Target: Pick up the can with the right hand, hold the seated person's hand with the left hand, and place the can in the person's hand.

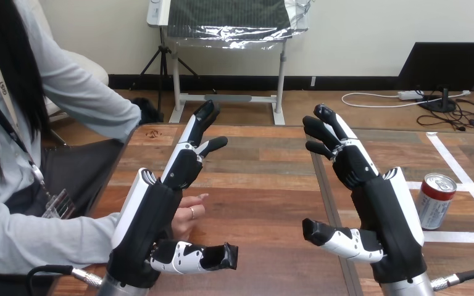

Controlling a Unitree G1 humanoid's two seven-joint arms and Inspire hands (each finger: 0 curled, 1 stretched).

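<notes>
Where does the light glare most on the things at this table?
Head view: the can catches the brightest glint on its silver top; the white shells on the left hand and right hand reflect pale light; the wooden table shows only a soft, even sheen.

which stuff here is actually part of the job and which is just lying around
Part of the job: can, upright near the table's right edge; person's hand, beside the left hand; right hand.

Just there: white tape strips on the table.
</notes>
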